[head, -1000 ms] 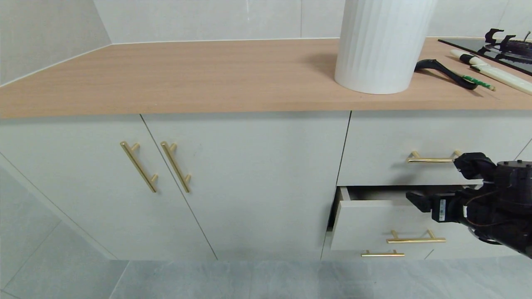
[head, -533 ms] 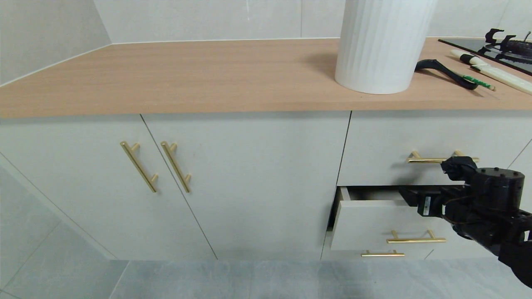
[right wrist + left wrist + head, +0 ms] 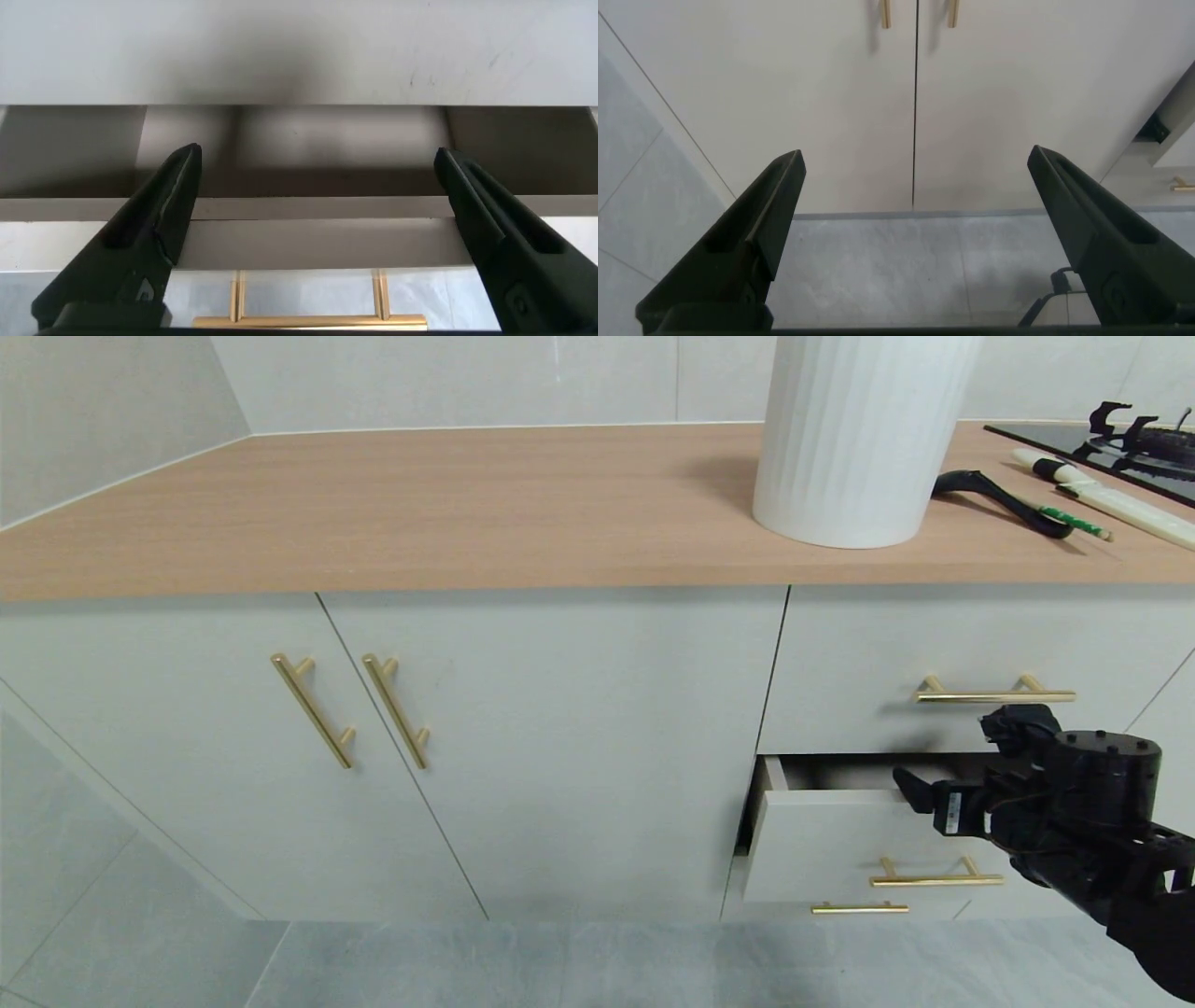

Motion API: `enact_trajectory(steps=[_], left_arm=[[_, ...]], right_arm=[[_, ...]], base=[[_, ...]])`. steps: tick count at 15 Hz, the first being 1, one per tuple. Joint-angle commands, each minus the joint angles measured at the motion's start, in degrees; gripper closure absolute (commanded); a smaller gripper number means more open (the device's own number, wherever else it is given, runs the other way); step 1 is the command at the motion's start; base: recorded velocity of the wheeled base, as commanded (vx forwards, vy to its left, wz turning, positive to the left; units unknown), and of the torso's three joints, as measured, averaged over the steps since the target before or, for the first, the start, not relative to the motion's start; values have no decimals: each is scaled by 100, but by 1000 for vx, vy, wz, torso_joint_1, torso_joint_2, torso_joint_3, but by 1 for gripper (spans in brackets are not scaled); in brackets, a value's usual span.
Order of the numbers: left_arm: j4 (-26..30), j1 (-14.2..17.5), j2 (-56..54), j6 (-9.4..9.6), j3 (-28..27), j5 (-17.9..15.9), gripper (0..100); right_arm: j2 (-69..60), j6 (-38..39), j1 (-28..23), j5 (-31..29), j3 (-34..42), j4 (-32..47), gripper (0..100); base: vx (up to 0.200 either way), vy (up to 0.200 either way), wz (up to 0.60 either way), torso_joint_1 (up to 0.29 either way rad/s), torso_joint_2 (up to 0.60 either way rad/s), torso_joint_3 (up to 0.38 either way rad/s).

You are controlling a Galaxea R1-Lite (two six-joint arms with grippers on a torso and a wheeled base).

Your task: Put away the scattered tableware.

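Right hand [image 3: 952,751] open, fingers spread at top edge of part-open middle drawer [image 3: 822,831]. Left hand [image 3: 915,163] open, low before cabinet doors [image 3: 1018,93]. Black utensil [image 3: 1004,499] and green chopsticks [image 3: 1074,518] on counter [image 3: 420,504], right end, just beside white ribbed canister [image 3: 850,439].

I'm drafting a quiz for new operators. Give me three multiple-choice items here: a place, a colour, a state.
1. The white ribbed container stands: A on the countertop; B on the floor; C in a sink.
2. The cabinet handles are: A black; B gold; C white.
3. The drawer by the right claw is: A shut; B partly open; C taken out.
A, it rests on the wood top; B, every bar is gold; B, its front sticks out, showing a gap.
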Motion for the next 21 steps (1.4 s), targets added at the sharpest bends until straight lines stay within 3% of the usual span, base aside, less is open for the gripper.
enact_trajectory(steps=[1, 4, 13, 18, 21], left_arm=[[-1, -9, 9, -1, 7, 1, 0], [-1, 0, 9, -1, -1, 1, 0], [-1, -9, 9, -1, -1, 1, 0], [-1, 0, 9, -1, 7, 1, 0], [-1, 0, 9, -1, -1, 1, 0]], right_arm=[[-117, 1, 0, 3, 13, 38, 0], [-380, -8, 0, 3, 4, 425, 0], [-1646, -34, 0, 240, -242, 2912, 0], [-2692, -122, 0, 671, -831, 5479, 0], [-3026, -728, 9, 864, -919, 6446, 0]], base=[[0, 0, 0, 0, 0, 0], [0, 0, 0, 0, 0, 0], [0, 0, 0, 0, 0, 0], [0, 0, 0, 0, 0, 0], [0, 0, 0, 0, 0, 0]])
